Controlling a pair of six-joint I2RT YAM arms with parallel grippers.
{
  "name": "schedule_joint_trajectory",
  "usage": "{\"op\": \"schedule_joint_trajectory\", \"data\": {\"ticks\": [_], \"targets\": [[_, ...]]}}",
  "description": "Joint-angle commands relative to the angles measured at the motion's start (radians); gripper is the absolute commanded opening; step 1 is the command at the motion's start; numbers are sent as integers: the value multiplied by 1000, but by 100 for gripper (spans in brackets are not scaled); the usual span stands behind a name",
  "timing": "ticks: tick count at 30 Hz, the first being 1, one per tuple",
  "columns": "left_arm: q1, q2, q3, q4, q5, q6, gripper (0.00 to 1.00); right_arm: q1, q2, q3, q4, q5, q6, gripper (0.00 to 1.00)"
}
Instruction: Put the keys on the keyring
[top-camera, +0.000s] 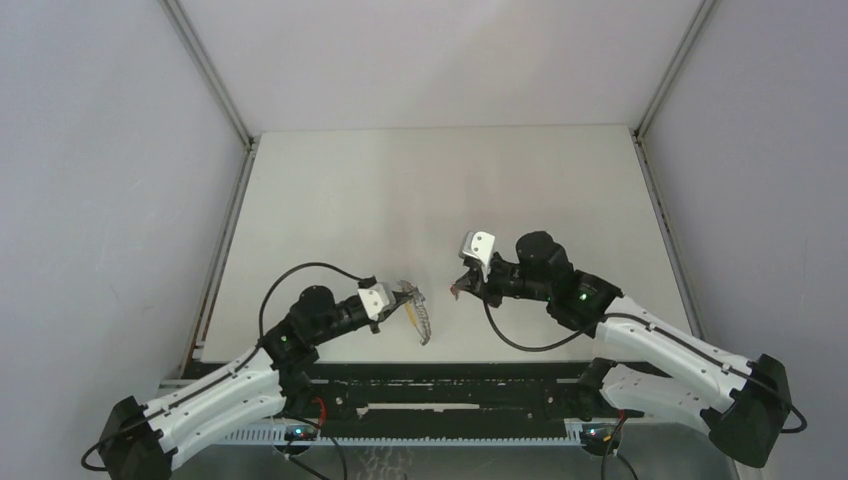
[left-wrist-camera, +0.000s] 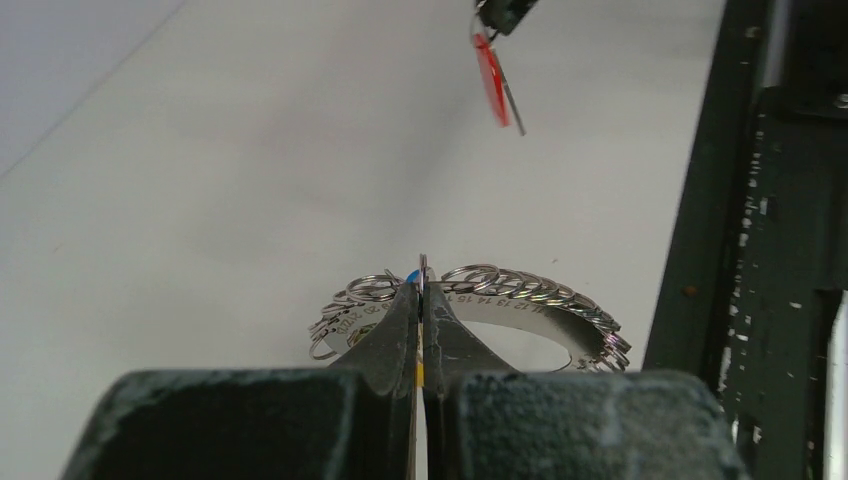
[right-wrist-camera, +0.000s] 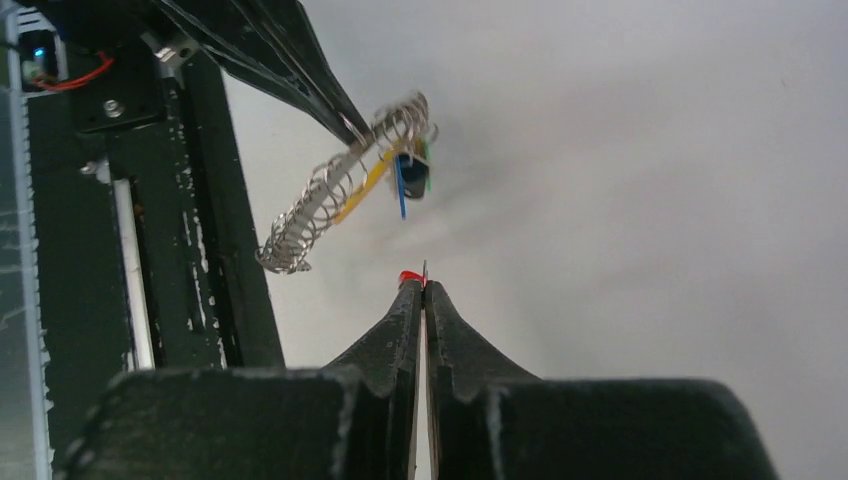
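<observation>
Two grippers are seen, and each is clamped on one thing. The left gripper (left-wrist-camera: 422, 292) is pressed shut on the edge of a flat oval metal keyring (left-wrist-camera: 505, 306), whose rim is lined with a row of many small wire split rings; these are too closely packed to be counted. The keyring is held out in front of the fingers, above the white table (top-camera: 400, 190) and just beyond the black rail (left-wrist-camera: 740, 250) at its near edge.

Three keys are seen at the gripped end of the keyring in the right wrist view: one small yellow-headed key (right-wrist-camera: 372, 178), one blue-headed key (right-wrist-camera: 400, 196) and one green-headed key (right-wrist-camera: 428, 178). They hang bunched together, touching one another. A dark piece is seen among them, but what it is cannot be told.

The right gripper (right-wrist-camera: 423, 290) is closed tight on one small red-headed key (left-wrist-camera: 490, 80), with only a sliver of red showing at its fingertips in its own view. From the left wrist view the red-headed key is seen hanging downward from those fingertips. It is held apart from the keyring, facing it across a gap.
</observation>
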Motion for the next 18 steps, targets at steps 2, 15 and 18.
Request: {"op": "schedule_joint_trajectory", "data": {"ticks": [2, 15, 18], "targets": [[-9, 18, 109, 36, 199, 48, 0, 68, 50, 128, -129, -75, -141, 0], [-11, 93, 157, 3, 303, 44, 0, 235, 132, 204, -170, 105, -324, 0], [-10, 102, 159, 2, 306, 47, 0, 253, 132, 204, -164, 144, -323, 0]]}}
